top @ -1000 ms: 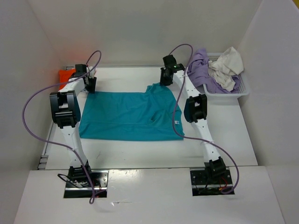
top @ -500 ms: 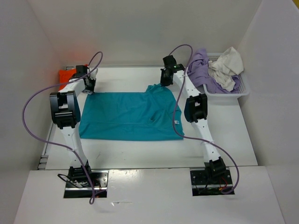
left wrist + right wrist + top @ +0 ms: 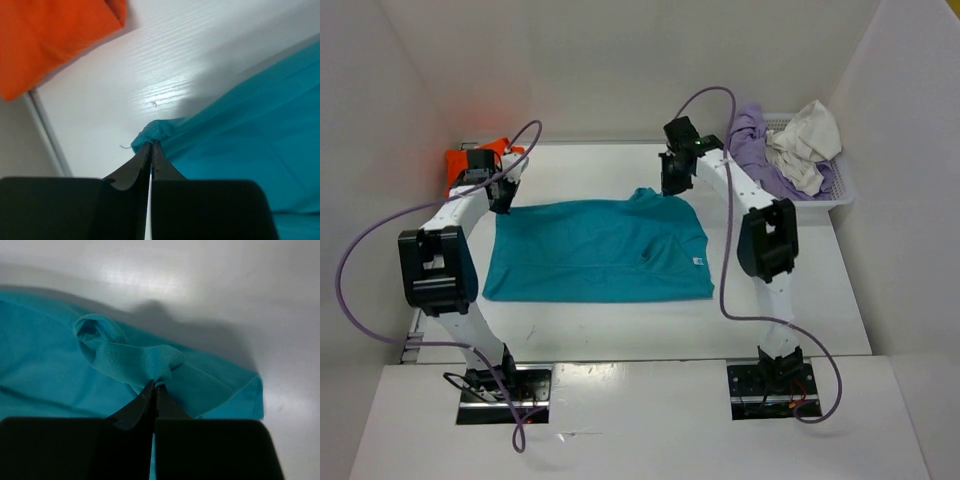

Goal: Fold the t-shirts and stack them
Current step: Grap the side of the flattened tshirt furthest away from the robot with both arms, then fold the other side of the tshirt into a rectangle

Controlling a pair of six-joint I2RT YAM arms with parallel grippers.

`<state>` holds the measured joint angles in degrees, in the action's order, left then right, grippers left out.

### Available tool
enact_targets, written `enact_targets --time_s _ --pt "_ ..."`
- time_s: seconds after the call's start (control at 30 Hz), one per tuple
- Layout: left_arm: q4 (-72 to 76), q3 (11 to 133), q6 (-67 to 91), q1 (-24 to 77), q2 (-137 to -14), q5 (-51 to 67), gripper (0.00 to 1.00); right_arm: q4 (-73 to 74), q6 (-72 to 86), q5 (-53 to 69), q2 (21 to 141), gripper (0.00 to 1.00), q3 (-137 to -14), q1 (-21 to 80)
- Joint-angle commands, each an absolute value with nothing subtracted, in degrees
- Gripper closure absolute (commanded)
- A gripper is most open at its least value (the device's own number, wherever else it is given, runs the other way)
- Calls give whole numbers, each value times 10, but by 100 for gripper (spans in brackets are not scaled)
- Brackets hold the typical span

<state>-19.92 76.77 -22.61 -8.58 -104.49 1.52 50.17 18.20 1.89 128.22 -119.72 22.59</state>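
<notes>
Swinging their elbows outward in the last second, both arms have closed in on the far edge of the teal t-shirt [image 3: 600, 255], spread flat mid-table. The orange t-shirt [image 3: 465, 160] sits far-left; the lavender t-shirt [image 3: 750, 150] and off-white t-shirt [image 3: 805, 140] are in the basket [image 3: 800, 203]. Left gripper [image 3: 151, 146], off the cloth a second ago, now pinches the far-left corner and right gripper [image 3: 155, 385] pinches a bunched far-right fold, so the first fold looks ready.
</notes>
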Motion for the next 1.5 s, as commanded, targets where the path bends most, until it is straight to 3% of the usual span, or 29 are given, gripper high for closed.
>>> enact_targets --time_s 0.0,0.37,0.8,0.9,1.0,1.03,1.13,1.3,1.47 --pt "-178 724 -279 -84 -989 1 100 440 193 18 1158 100 -1066 236" --pt "-177 615 -287 -84 -905 -17 100 356 254 31 967 100 -768 246" --pt "-161 557 -304 -84 -882 -33 99 302 313 42 942 100 -654 291" --pt "-161 541 -309 -84 -882 -33 98 302 327 47 942 88 -628 291" --pt "-156 527 -315 -84 -882 -40 95 302 327 53 942 66 -621 291" --pt "-156 527 -315 -84 -882 -47 91 311 327 53 942 63 -621 291" --pt "-166 522 -327 -84 -882 -61 83 328 327 38 923 60 -616 291" --pt "-200 522 -332 -84 -863 -55 61 338 322 54 868 60 -634 297" --pt "-226 522 -332 -84 -840 -55 53 317 309 54 869 63 -705 321"
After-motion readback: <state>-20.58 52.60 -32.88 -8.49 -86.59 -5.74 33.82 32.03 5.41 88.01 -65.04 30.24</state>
